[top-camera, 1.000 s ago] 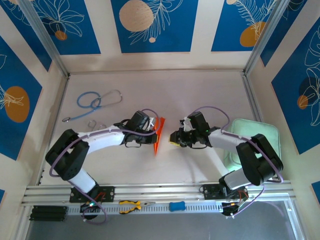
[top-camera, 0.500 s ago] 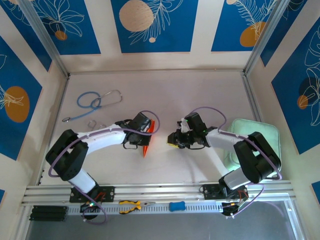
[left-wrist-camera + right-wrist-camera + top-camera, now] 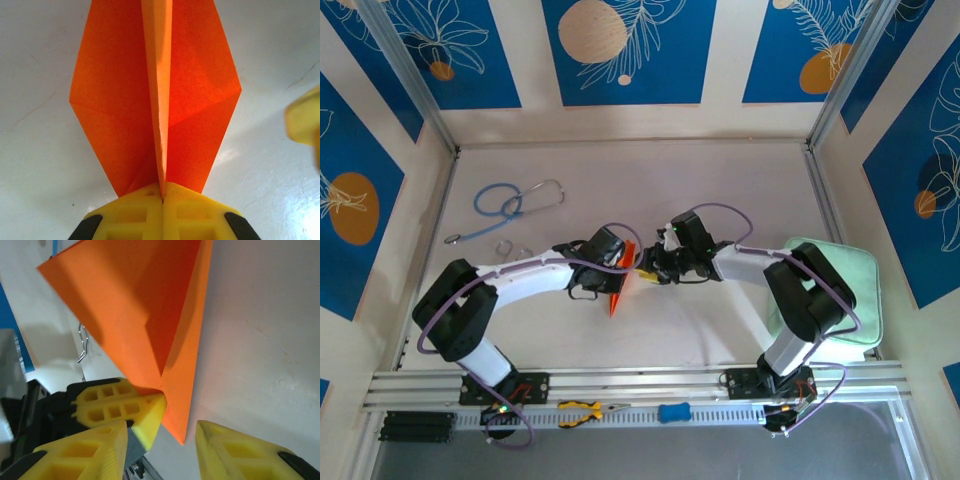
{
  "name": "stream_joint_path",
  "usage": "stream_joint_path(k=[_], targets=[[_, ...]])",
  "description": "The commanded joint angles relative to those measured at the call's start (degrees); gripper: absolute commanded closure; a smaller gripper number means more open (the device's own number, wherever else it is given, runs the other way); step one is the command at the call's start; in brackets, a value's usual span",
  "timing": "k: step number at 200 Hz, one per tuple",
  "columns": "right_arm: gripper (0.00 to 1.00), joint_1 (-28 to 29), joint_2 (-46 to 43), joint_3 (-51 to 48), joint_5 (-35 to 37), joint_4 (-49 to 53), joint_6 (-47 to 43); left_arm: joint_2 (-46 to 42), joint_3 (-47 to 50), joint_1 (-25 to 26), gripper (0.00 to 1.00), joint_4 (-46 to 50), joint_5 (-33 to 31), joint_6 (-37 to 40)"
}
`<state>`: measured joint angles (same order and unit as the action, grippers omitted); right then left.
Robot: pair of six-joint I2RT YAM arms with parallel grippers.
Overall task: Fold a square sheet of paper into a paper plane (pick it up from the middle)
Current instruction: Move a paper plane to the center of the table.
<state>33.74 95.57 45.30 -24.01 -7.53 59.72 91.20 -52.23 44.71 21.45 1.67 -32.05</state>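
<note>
When viewed from above, mid-table between the 2 arms: paper plane (image 3: pixel 622 284), bright orange, pointed end toward the near edge. Clamped along its centre crease by the left gripper (image 3: pixel 623 266), 2 yellow fingers (image 3: pixel 135 215) pressed together on the fold, wings spreading to either side. Just beside it, the right gripper (image 3: pixel 644 272), fingers (image 3: pixel 100 447) apart, closed on nothing, 1 paper corner seen between them.

The place is a robotics lab test cell. A white tabletop (image 3: pixel 720 190) is boxed in by blue wall panels printed with white leaves and orange discs (image 3: pixel 660 60). A silver aluminium extrusion rail (image 3: pixel 640 380) carries one black-and-white robot arm on the left (image 3: pixel 520 272) and another on the right (image 3: pixel 750 265). A blue-tubed stethoscope (image 3: pixel 510 206) and yellow-handled pliers (image 3: pixel 582 410) lie nearby.
</note>
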Motion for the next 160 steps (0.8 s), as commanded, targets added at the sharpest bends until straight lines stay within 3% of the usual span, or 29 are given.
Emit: stream_joint_path(k=[1, 51, 110, 160], targets=[[0.58, 1.2, 2.5, 2.5, -1.3, -1.3, 2.6, 0.6, 0.1, 0.7, 0.94, -0.4, 0.8, -0.3], [0.6, 1.7, 6.7, 3.9, -1.1, -0.1, 3.0, 1.1, -0.2, 1.0, 0.93, -0.5, 0.6, -0.3], [0.86, 0.7, 6.3, 2.5, 0.5, 2.8, 0.8, 1.0, -1.4, 1.1, 0.87, 0.2, -0.1, 1.9], [0.92, 0.7, 6.4, 2.7, -0.5, 2.7, 0.1, 0.8, -2.3, 1.1, 0.79, -0.2, -0.9, 4.9]])
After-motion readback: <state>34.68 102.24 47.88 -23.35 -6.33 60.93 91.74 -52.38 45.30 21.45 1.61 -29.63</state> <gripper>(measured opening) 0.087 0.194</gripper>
